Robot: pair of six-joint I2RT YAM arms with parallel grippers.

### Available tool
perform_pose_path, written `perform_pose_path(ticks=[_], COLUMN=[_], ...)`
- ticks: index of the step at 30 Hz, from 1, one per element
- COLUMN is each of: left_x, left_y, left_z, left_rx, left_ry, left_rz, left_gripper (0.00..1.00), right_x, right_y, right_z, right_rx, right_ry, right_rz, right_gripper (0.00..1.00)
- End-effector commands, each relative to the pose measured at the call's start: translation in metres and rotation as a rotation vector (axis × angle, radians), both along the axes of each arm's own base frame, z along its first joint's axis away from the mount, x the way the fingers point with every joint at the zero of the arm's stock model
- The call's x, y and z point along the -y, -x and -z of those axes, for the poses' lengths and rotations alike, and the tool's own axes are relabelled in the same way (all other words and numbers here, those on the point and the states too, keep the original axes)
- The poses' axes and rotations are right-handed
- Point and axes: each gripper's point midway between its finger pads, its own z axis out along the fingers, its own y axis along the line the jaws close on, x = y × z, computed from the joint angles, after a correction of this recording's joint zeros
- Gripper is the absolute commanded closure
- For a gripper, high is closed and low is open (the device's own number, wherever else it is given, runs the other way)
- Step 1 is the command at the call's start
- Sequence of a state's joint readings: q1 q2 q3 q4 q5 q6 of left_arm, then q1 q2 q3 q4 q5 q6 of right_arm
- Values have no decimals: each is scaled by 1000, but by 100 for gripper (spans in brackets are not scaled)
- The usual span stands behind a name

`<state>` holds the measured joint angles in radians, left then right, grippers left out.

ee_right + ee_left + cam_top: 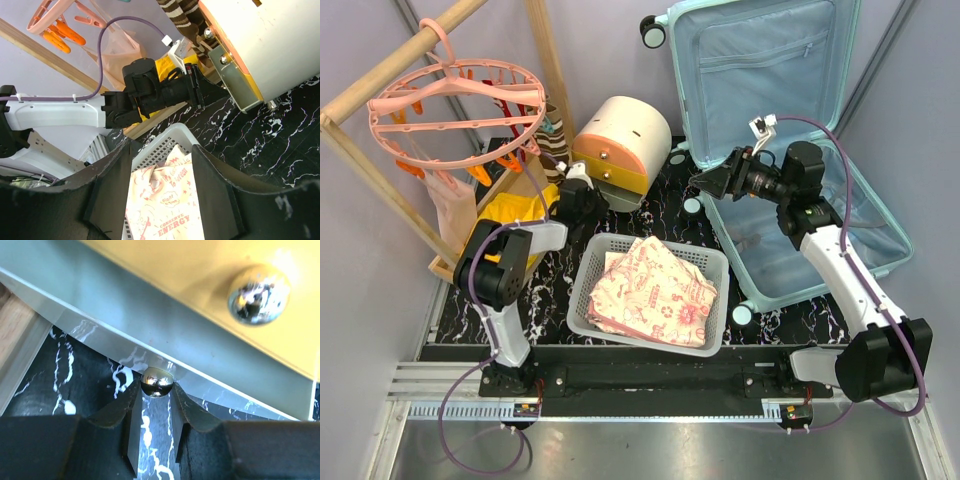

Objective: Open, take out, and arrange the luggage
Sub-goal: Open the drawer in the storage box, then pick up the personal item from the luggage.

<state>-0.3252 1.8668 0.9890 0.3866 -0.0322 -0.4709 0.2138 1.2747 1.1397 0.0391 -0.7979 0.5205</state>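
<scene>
Left hand (156, 388) pinches a chrome knob (156, 381); right hand (162, 148) gapes, empty.

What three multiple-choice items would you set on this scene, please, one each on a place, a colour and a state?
1. The patterned cloth lies: A on a shelf; B in the white basket; C on a chair.
2. The lining of the luggage is: A light blue; B orange; C black.
3. The luggage is: A zipped shut; B lying face down; C open, inside showing.

Answers: B, the cloth fills the basket; A, pale blue fabric covers the inside; C, the two halves lie apart with the lining in plain view.
</scene>
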Motion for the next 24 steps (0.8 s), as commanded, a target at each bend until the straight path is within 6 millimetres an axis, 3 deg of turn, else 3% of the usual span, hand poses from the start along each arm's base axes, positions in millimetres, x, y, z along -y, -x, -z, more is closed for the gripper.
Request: perform_pose_path(ticks=[1, 11, 12, 15, 17, 21, 22, 23, 24], left_x=[3, 2, 2, 1, 1, 0, -1, -1, -1], left_y=[1, 15, 15, 19, 24, 31, 33, 36, 38], left_z=[-36, -31, -33, -40, -43, -60, -66, -69, -71], left_rx=[98, 87, 92, 109, 122, 171, 182, 188, 196], left_ry=[31, 20, 19, 12, 4, -34, -38, -46, -62], left_rz=[9, 20, 21, 27, 38, 68, 71, 74, 80], left_gripper=[88, 85, 82, 56, 47, 35, 33, 31, 30], right_x=[0, 7, 9, 22, 33, 79, 101, 108, 131], right_y=[0, -7, -10, -23, -34, -63, -75, -80, -91], right_z=[-10, 2, 3, 13, 21, 45, 56, 65, 74], right_rx=[61, 30, 23, -11, -38, -165, -201, -221, -242], right_ry=[-11, -12, -7, 34, 47, 8, 3, 9, 12], right_rz=[-10, 73, 98, 198, 263, 412, 483, 514, 598], right_gripper=[41, 39, 39, 38, 36, 37, 37, 37, 36])
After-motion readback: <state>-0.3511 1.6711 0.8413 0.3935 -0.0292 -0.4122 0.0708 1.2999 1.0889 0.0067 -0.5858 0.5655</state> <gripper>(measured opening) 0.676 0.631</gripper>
